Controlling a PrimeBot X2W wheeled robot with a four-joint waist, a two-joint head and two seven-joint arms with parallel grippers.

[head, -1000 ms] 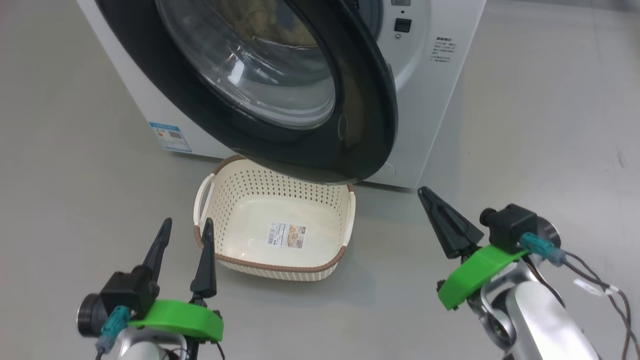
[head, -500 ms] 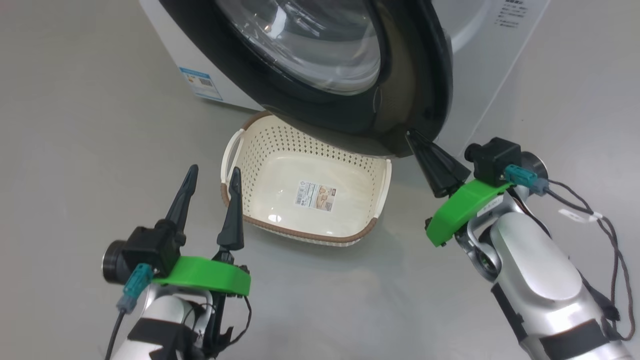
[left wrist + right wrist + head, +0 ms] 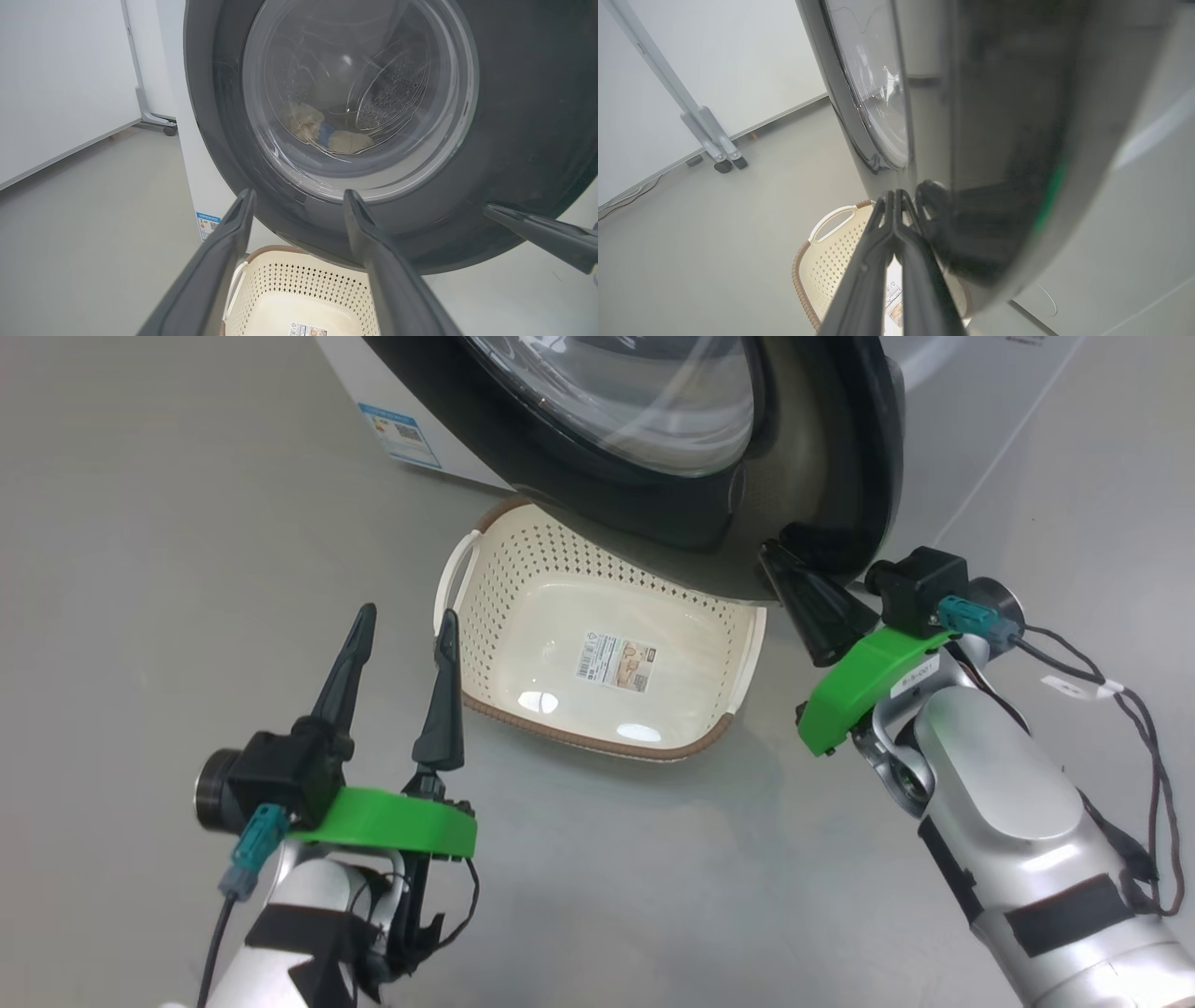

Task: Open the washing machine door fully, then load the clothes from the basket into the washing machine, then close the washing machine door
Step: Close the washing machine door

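Dark fingers of my right end effector [image 3: 775,560], pressed together on nothing, point at the lower edge of the washing machine door [image 3: 822,448]; whether they touch its glossy black rim I cannot tell. My left end effector [image 3: 408,612] hovers with fingers wide apart, just beside the near-left corner of the basket [image 3: 485,607]. The basket sits on the grey floor [image 3: 168,569], a label sticker [image 3: 616,663] on its bottom, its far side overhung by the door. The door stands ajar before the washing machine [image 3: 971,420], barring the drum. The clothes [image 3: 348,140] lie inside, seen through the glass.
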